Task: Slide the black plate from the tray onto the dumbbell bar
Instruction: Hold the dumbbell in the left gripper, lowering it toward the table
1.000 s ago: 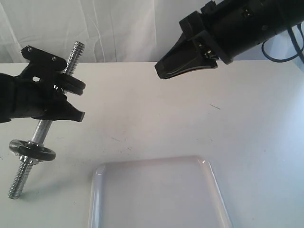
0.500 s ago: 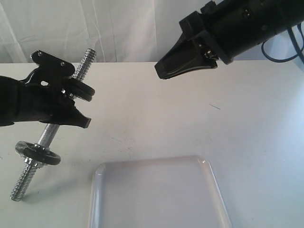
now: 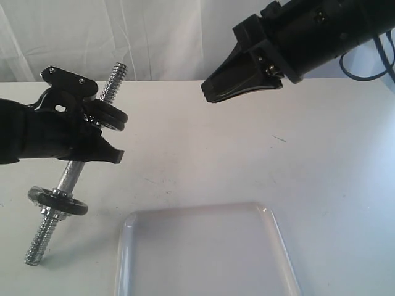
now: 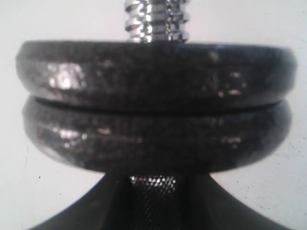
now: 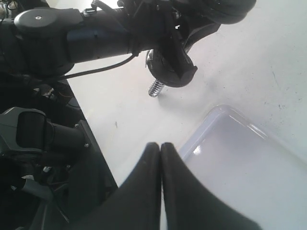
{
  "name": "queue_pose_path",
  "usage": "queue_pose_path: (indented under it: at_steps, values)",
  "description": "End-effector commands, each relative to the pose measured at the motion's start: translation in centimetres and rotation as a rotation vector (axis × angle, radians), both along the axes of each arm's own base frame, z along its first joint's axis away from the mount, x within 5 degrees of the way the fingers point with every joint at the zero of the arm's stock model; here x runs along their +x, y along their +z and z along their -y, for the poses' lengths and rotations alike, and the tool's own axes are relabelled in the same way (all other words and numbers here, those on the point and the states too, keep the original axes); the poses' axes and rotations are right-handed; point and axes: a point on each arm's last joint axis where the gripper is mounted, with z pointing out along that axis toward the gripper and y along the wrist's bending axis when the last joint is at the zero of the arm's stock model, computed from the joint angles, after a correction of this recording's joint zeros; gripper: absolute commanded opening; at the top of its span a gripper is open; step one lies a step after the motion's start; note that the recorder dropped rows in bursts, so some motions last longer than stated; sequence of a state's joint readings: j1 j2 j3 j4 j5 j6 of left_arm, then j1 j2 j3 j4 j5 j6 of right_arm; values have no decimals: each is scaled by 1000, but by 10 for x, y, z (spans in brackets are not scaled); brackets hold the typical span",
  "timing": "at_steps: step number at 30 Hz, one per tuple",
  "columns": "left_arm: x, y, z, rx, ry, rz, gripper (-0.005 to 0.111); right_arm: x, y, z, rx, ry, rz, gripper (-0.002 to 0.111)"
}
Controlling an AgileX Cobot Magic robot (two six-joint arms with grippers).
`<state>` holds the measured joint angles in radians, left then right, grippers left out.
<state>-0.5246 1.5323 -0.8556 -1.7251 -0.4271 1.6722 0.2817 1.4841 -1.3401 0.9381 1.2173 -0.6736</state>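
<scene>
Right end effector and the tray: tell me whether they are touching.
Apart. In the exterior view, bare table separates the right end effector from the tray.

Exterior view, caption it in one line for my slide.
Left gripper holds the dumbbell bar tilted, two black discs stacked by its jaws; the shut right gripper hangs beyond the tray.

Whitish rectangular plastic tray (image 3: 131, 229): near edge cropped. Chrome threaded steel dumbbell bar (image 3: 70, 176): middle hidden by left gripper (image 3: 100, 126).

White table (image 3: 333, 185), creased white curtain (image 3: 160, 37) behind it.
</scene>
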Motion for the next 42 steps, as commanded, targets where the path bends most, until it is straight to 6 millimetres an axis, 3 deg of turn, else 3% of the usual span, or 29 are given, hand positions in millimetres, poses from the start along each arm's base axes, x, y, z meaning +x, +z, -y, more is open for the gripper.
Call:
queue_pose_path:
  at_steps: [1, 11, 26, 42]
  values:
    - [-1, 27, 1, -84, 7, 63, 0, -2, 2, 2, 9, -1, 1, 0]
    - [3, -1, 4, -61, 9, -18, 0, -2, 2, 2, 9, -1, 1, 0]
    - [8, -20, 5, -67, 71, -79, 0, -2, 2, 2, 7, -1, 2, 0]
    - [8, -23, 6, -148, 133, -109, 0, -2, 2, 2, 7, -2, 0, 0]
